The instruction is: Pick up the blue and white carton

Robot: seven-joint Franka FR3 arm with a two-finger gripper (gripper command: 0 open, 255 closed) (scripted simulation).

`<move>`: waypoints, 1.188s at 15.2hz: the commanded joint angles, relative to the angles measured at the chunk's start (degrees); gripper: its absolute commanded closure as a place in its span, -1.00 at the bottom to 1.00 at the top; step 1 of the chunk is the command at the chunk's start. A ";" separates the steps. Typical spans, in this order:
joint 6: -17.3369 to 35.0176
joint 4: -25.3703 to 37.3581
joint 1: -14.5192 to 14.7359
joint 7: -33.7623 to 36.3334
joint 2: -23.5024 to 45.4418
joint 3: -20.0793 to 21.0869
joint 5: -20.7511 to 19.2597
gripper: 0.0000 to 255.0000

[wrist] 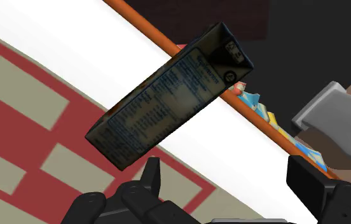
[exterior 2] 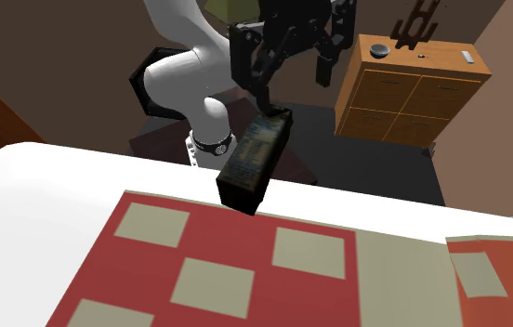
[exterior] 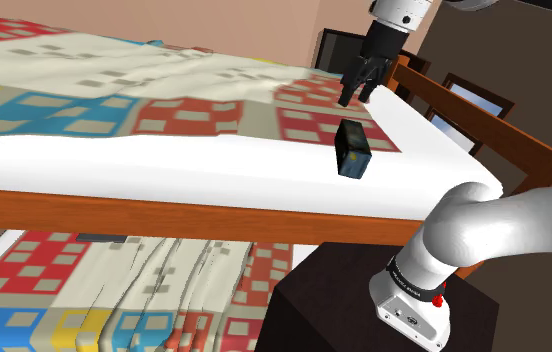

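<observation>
The carton [exterior: 352,149] looks dark with a blue patch and stands on the bed's white sheet [exterior: 214,160], close to the wooden side rail. Its printed side [exterior 2: 255,160] leans a little, top toward the arm. My gripper [exterior: 356,92] hangs just above and behind the carton's top, open and touching nothing. In the second exterior view the gripper [exterior 2: 292,79] sits over the carton's gabled top with its fingers spread. Along the wrist view, the carton [wrist: 168,95] lies ahead of the gripper [wrist: 230,181], beyond the left finger [wrist: 152,175], and not between the two.
A patchwork quilt [exterior: 164,90] of red, blue and cream squares covers the bed behind the carton. The orange wooden rail [exterior: 164,210] runs along the bed's near edge, with a headboard frame [exterior: 484,125] at the right. A wooden dresser [exterior 2: 413,88] stands behind the arm.
</observation>
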 commanded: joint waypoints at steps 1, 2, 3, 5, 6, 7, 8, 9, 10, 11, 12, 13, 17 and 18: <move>0.00 0.00 0.00 0.00 0.00 0.00 0.00 -1.00; 0.76 -0.48 -2.13 4.25 0.89 0.52 -0.01 -1.00; 1.44 -0.99 -4.35 8.44 1.69 1.07 0.02 -1.00; 2.58 -2.18 -8.67 16.82 2.98 2.02 0.04 -1.00; 3.04 -2.86 -10.76 21.03 3.47 2.43 0.04 -1.00; 3.44 -3.61 -12.87 25.20 3.84 2.83 0.06 -1.00; 3.77 -4.44 -14.95 29.37 4.08 3.19 0.09 -1.00; 3.98 -5.11 -16.53 32.52 4.19 3.46 0.14 -1.00; 4.71 -5.96 -16.54 32.48 4.06 3.52 0.20 -1.00; 5.43 -6.80 -16.52 32.46 3.95 3.57 0.24 -1.00; 6.17 -7.64 -16.50 32.44 3.84 3.61 0.29 -1.00; 6.90 -8.46 -16.48 32.42 3.76 3.66 0.34 -1.00; 9.57 -11.34 -16.39 32.35 3.54 3.83 0.52 -1.00; 9.57 -11.35 -16.39 32.35 3.54 3.83 0.51 -1.00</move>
